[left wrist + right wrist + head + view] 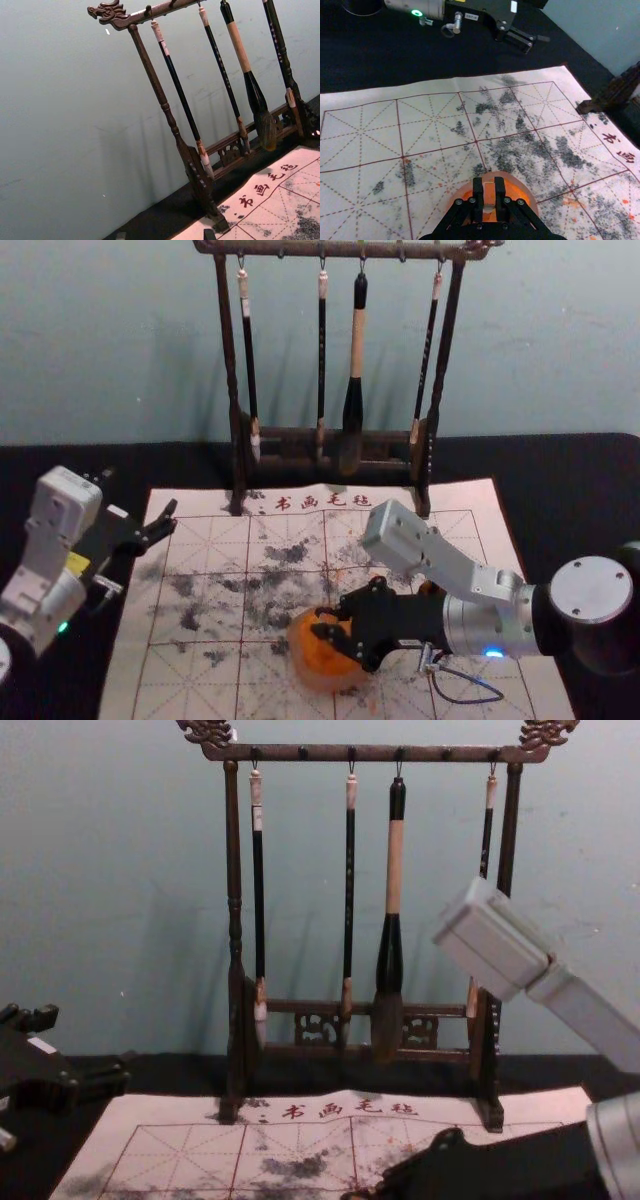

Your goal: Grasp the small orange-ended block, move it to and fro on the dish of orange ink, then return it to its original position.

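Observation:
In the head view my right gripper (328, 623) reaches in from the right, low over the dish of orange ink (325, 676). The right wrist view shows that gripper (489, 183) shut on the small block (489, 192), holding it between both fingers above the orange ink dish (523, 194). Whether the block's lower end touches the ink is hidden there. My left gripper (138, 498) is parked at the left edge of the mat, open and holding nothing; its fingertips (209, 234) show low in the left wrist view.
A dark wooden rack (232, 370) with several hanging brushes stands at the mat's back edge. The ink-stained calligraphy mat (200, 590) lies flat on the black table (560, 465), with the wall close behind. A dark orange-brown object (430, 588) is partly hidden behind the right gripper.

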